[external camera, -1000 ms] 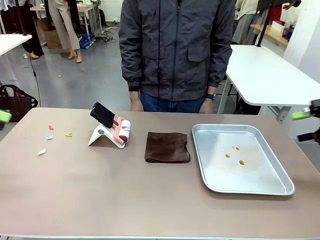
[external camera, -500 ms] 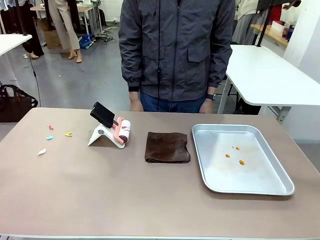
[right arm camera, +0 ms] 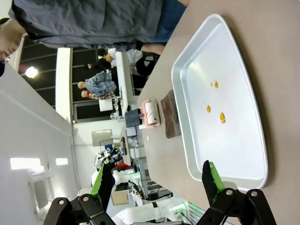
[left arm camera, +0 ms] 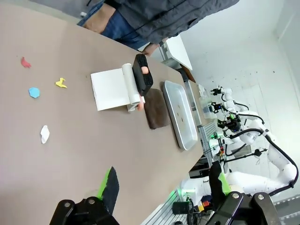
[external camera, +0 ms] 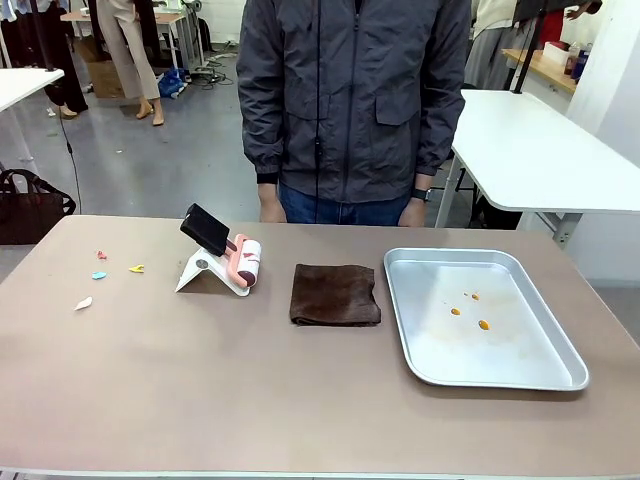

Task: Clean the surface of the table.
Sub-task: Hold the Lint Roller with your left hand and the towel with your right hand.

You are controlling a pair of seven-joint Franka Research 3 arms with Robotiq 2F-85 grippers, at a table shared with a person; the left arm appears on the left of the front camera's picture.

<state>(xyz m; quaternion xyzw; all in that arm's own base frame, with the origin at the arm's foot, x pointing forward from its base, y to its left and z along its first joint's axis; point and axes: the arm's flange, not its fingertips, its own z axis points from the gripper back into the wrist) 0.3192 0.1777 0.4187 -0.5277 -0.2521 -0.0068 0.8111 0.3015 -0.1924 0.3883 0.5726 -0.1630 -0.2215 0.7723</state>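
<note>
Since a second ago both hands have pulled back from the two ends of the bench [external camera: 300, 400]; everything lying on it has stayed put. Its top is smooth, matte and brownish-beige, with a thin pale edge. The left hand [left arm camera: 164, 180] is spread wide and holds nothing; the bench stretches away beyond its fingers. The right hand [right arm camera: 157, 173] is just as wide and empty, with the bench past its tips. A shiny rimmed metal tray [external camera: 450, 252] with orange specks [external camera: 483, 325] lies nearest the right hand. A folded, fuzzy brown cloth [external camera: 335, 294] sits just beside the tray. Next comes a small roller [external camera: 245, 262] on a white wedge stand [external camera: 200, 275]. Pink [external camera: 101, 255], blue [external camera: 99, 275], yellow [external camera: 137, 268] and white [external camera: 84, 302] scraps lie scattered toward the left end. A person [external camera: 350, 100] in a dark jacket stands at the far edge.
</note>
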